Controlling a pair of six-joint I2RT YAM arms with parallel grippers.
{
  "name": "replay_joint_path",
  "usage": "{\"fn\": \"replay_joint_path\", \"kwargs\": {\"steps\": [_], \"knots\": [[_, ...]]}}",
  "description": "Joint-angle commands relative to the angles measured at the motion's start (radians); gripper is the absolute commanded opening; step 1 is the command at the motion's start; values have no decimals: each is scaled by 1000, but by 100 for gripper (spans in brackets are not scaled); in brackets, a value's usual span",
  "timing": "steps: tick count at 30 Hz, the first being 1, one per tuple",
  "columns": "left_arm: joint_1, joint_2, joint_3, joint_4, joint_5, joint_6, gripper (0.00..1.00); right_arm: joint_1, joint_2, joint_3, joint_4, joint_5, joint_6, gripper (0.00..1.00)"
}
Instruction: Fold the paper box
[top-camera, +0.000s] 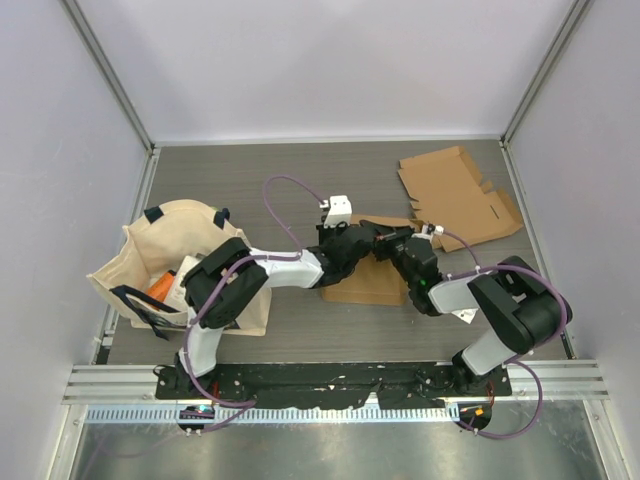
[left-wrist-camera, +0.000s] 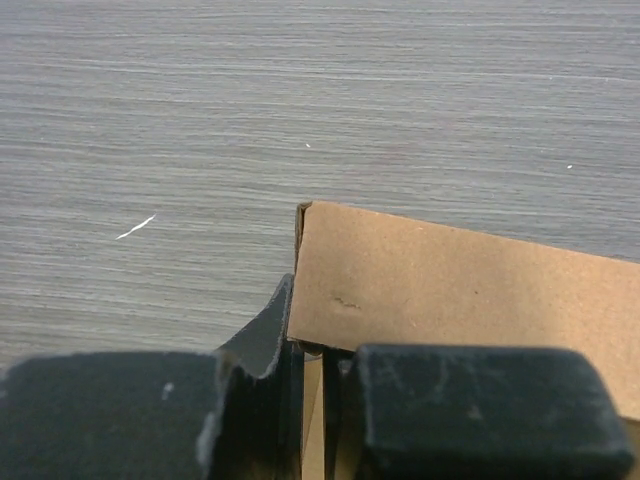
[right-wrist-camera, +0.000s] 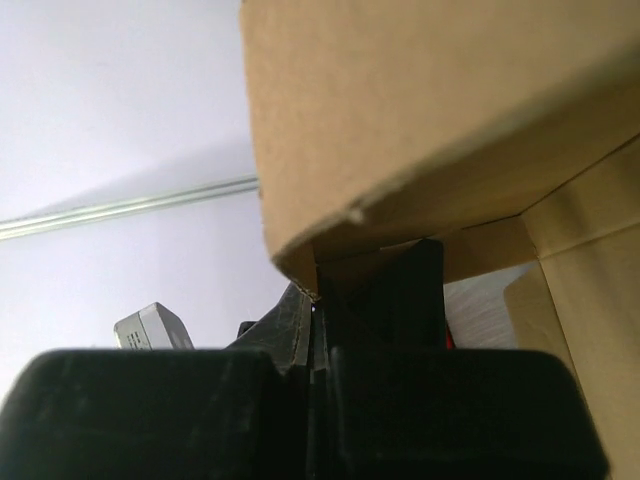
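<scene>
The paper box (top-camera: 362, 285), brown cardboard and partly folded, lies mid-table under both arms. My left gripper (top-camera: 327, 228) reaches it from the left. In the left wrist view that gripper (left-wrist-camera: 310, 352) has its jaws nearly together, with a thin upright cardboard wall (left-wrist-camera: 450, 290) of the box pinched between them. My right gripper (top-camera: 388, 246) comes in from the right and meets the left one over the box. Seen from the right wrist, the right gripper (right-wrist-camera: 322, 300) is shut, with the corner of a raised box flap (right-wrist-camera: 400, 110) running down into its fingertips.
A second flat cardboard blank (top-camera: 455, 195) lies at the back right. A cream tote bag (top-camera: 185, 265) holding an orange item stands at the left, beside the left arm. Grey walls and metal posts enclose the table.
</scene>
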Motion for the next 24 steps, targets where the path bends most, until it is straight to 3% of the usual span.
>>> {"fn": "replay_joint_path", "kwargs": {"steps": [1,4,5,6,7,10,11,15,17,24], "knots": [[17,-78,-116,117,-10,79,0,32,-26,-8,-72,-22,-13,1],[15,-121,-172,164,84,145,0,0,-45,18,-101,-93,-98,17],[15,-134,-179,158,93,157,0,-19,-81,33,-200,-125,-138,34],[17,-144,-189,154,93,161,0,-34,-111,72,-279,-201,-189,43],[15,-172,-221,164,93,165,0,-49,-143,95,-373,-231,-238,52],[15,-213,-289,200,104,196,0,-111,-312,174,-759,-251,-512,64],[15,-230,-298,194,106,194,0,-122,-361,204,-968,-242,-689,71],[17,-259,-324,168,106,190,0,-129,-470,432,-1464,-210,-1046,74],[15,-267,-341,168,107,188,0,-129,-478,501,-1646,-150,-1125,74],[15,-267,-335,133,118,153,0,-151,-353,737,-1734,-75,-1232,71]]}}
